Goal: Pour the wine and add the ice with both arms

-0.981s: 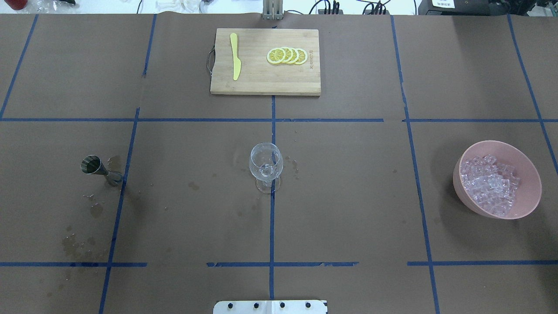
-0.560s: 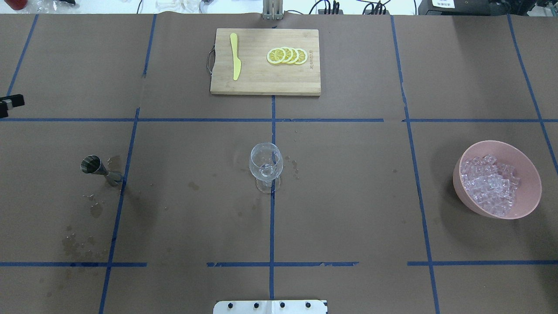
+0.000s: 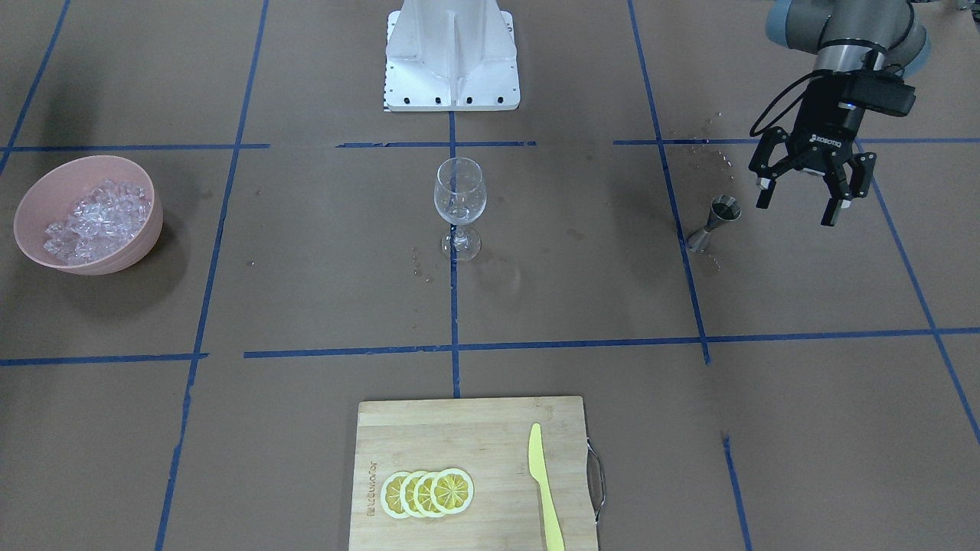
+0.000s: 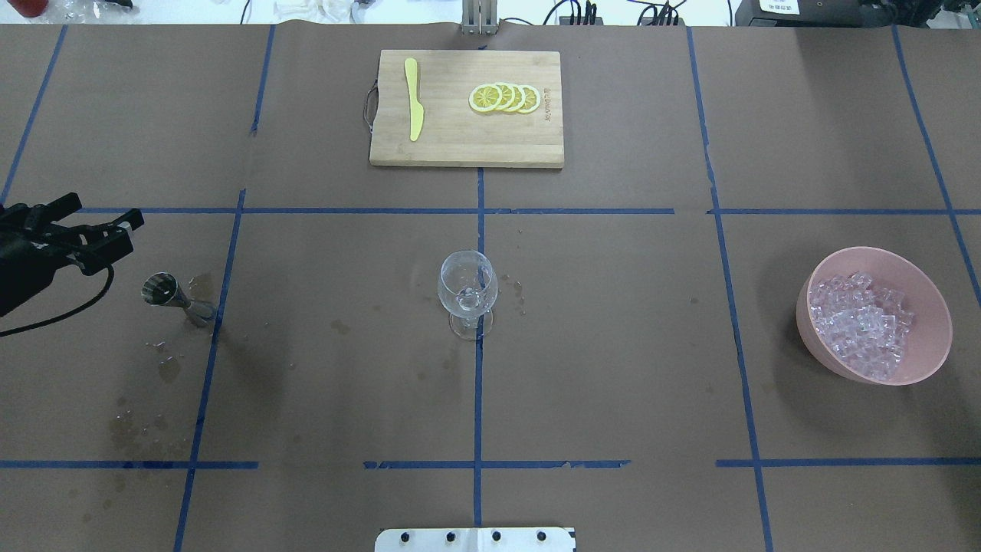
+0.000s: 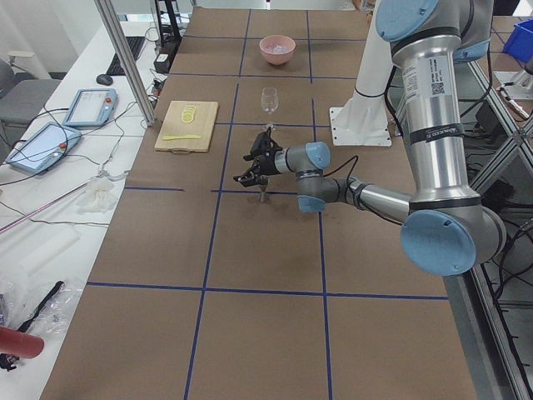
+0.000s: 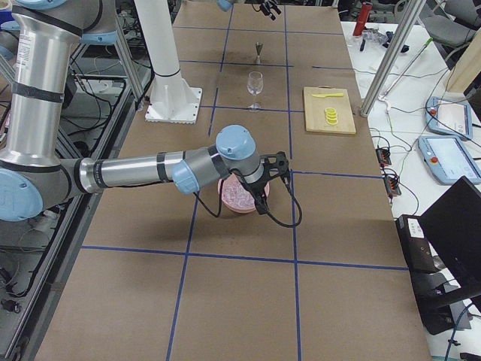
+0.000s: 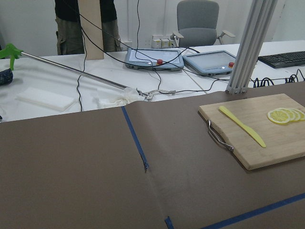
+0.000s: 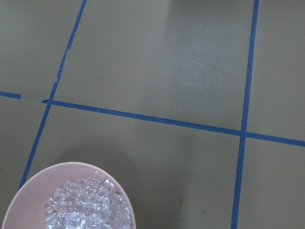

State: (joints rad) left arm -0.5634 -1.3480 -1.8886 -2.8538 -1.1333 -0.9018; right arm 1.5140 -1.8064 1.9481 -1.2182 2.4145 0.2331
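**A:** Where is your left end effector [image 3: 800, 203]?

**B:** Fingers spread, empty, hanging just beside the steel double-cone jigger [image 3: 712, 222]. I judge it's placed there to grasp it for pouring.

**A:** And the right end effector [image 6: 260, 194]?

**B:** At the pink plastic bowl [image 3: 31, 200]; spread wide. The ice [image 3: 96, 218], many clear chunks, is heaped inside. One jigger, one bowl, one clear stemmed wine glass [image 3: 459, 191], central on the table [image 3: 582, 291], reachable from either side.

Left gripper [image 3: 798, 207], jaws spread wide.
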